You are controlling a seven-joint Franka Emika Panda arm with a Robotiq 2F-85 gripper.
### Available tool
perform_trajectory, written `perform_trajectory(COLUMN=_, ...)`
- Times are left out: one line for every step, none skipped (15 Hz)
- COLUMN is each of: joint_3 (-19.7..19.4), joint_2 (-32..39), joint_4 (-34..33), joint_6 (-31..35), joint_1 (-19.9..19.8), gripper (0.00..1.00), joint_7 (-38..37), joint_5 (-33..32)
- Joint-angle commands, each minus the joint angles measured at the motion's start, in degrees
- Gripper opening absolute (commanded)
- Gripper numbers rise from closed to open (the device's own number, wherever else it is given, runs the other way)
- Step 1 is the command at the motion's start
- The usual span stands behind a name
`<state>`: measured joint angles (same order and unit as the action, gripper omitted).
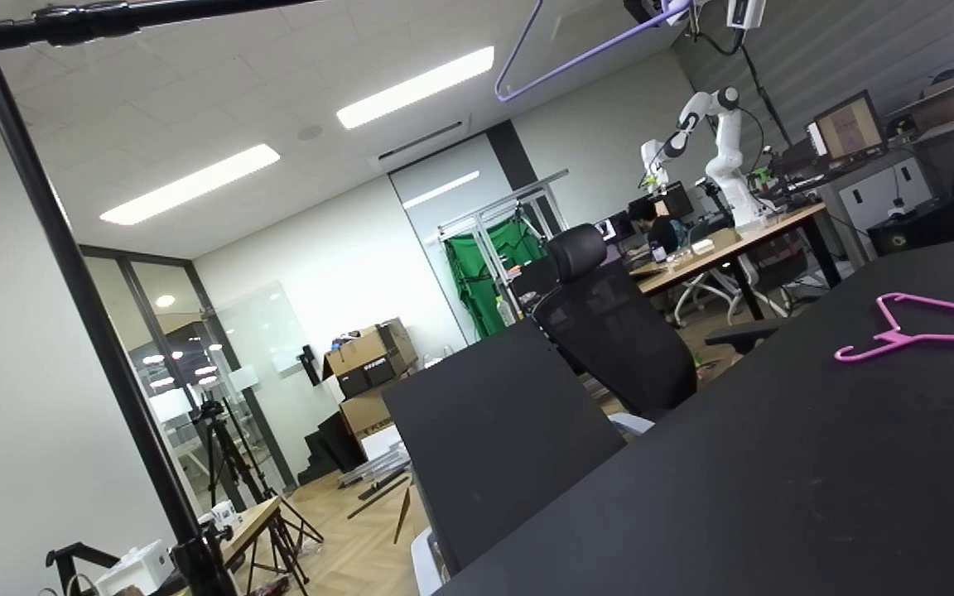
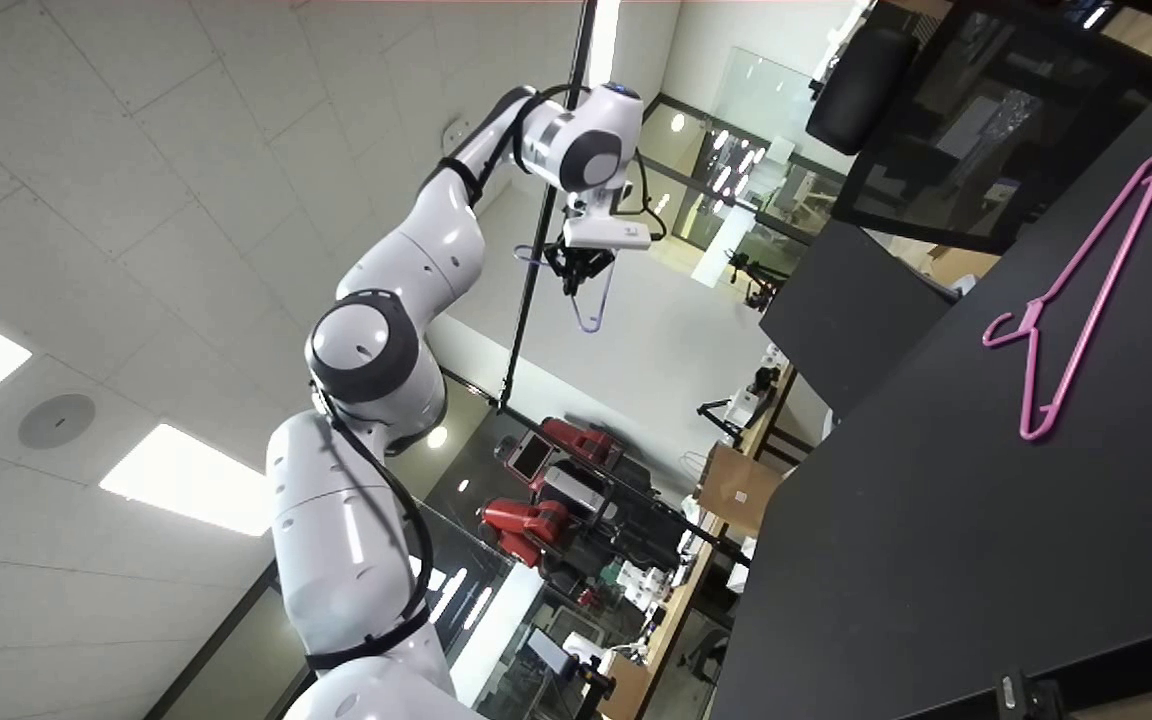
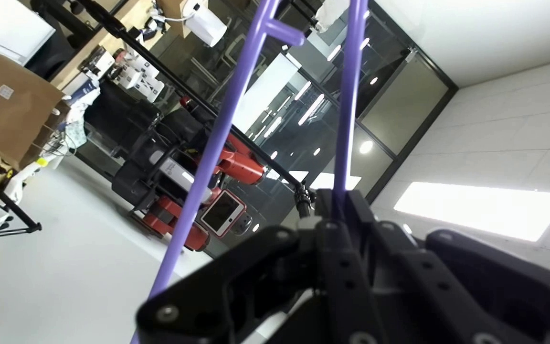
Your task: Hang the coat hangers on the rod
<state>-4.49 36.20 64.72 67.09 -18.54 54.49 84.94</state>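
Note:
The purple hanger (image 1: 593, 55) is up in the air; it also shows in another exterior view (image 2: 605, 295) and in the wrist view (image 3: 215, 143). My gripper (image 2: 574, 284) is shut on one of its bars, seen between the fingertips in the wrist view (image 3: 339, 198). The black rod (image 1: 179, 15) runs high up and passes behind the gripper in an exterior view (image 2: 528, 310). The hanger's hook overlaps the rod there; I cannot tell whether it touches. The pink hanger (image 1: 893, 337) lies flat on the black table; it also shows in an exterior view (image 2: 1086, 345).
A black upright pole (image 1: 71, 257) carries the rod's end. The black table (image 1: 734, 497) lies below, with a black office chair (image 1: 609, 339) and a dark panel (image 1: 502, 430) beside it. A red robot (image 2: 526, 525) stands in the background.

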Motion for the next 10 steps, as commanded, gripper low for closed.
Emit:
perform_trajectory(joint_3=1.12, joint_2=4.0, joint_4=-8.14, joint_6=0.88, joint_1=-0.47, gripper=0.02, joint_7=-5.43, joint_5=1.57)
perform_trajectory(joint_3=1.34, joint_2=4.69, joint_4=-9.42, joint_6=1.26, joint_1=-0.48, gripper=0.02, joint_7=-6.1, joint_5=1.71)
perform_trajectory(joint_3=1.56, joint_2=5.37, joint_4=-10.63, joint_6=1.45, joint_1=-0.52, gripper=0.02, joint_7=-6.74, joint_5=1.78)
perform_trajectory(joint_3=1.81, joint_2=6.04, joint_4=-11.8, joint_6=1.7, joint_1=-0.58, gripper=0.02, joint_7=-7.38, joint_5=1.84)
perform_trajectory(joint_3=2.1, joint_2=6.76, joint_4=-12.92, joint_6=2.06, joint_1=-0.63, gripper=0.02, joint_7=-7.98, joint_5=1.88)
perform_trajectory(joint_3=2.3, joint_2=7.4, joint_4=-14.0, joint_6=2.49, joint_1=-0.69, gripper=0.02, joint_7=-8.7, joint_5=1.87)
perform_trajectory(joint_3=2.53, joint_2=8.14, joint_4=-15.1, joint_6=2.88, joint_1=-0.8, gripper=0.02, joint_7=-9.55, joint_5=2.07)
perform_trajectory(joint_3=2.79, joint_2=8.87, joint_4=-16.04, joint_6=3.35, joint_1=-0.92, gripper=0.02, joint_7=-10.35, joint_5=2.26)
perform_trajectory(joint_3=3.06, joint_2=9.58, joint_4=-17.04, joint_6=3.92, joint_1=-1.04, gripper=0.02, joint_7=-11.19, joint_5=2.31)
perform_trajectory(joint_3=3.27, joint_2=10.31, joint_4=-17.98, joint_6=4.27, joint_1=-1.15, gripper=0.02, joint_7=-11.94, joint_5=2.27)
